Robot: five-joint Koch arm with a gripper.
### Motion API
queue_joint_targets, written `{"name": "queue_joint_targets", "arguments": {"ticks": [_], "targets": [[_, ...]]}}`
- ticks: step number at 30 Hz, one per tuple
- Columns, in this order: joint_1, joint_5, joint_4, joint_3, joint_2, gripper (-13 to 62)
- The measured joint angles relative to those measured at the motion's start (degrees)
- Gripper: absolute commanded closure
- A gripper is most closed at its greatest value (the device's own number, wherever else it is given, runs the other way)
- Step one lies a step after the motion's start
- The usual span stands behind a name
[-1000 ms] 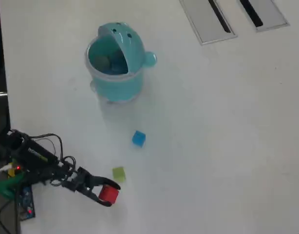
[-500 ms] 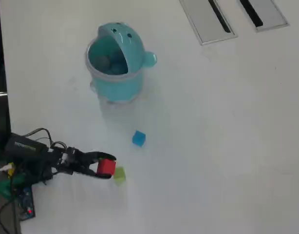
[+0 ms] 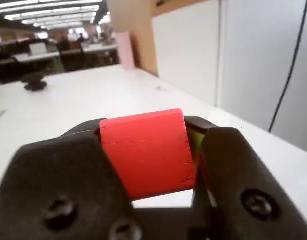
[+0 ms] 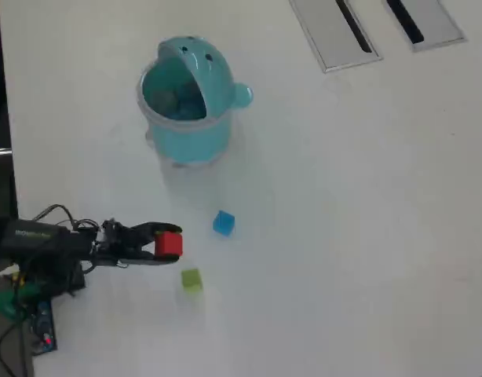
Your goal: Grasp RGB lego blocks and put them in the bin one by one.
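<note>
Red block held above the counter

The gripper (image 4: pixel 169 244) is clenched on the red block (image 4: pixel 169 244), wedged between its black jaws in the wrist view (image 3: pixel 146 152). The blue block (image 4: pixel 223 223) and yellow-green block (image 4: pixel 191 280) lie on the white counter (image 4: pixel 343 236), well apart from the teal bin (image 4: pixel 186 98).

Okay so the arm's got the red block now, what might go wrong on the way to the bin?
The gripper clamps the red block only at its tips, so it might slip out in transit. The bin has a domed hood over part of its mouth; a release off-centre could bounce out. The blue block lies near the route and might get nudged.
</note>
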Motion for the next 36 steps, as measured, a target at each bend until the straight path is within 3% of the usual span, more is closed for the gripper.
{"name": "queue_joint_targets", "arguments": {"ticks": [14, 24, 36], "targets": [[-16.61, -1.49, 0.0, -0.97, 1.23, 39.4], [-32.7, -9.49, 0.0, -9.05, -6.33, 39.5], [-41.31, -10.99, -0.09, -19.86, -13.97, 39.5]]}}
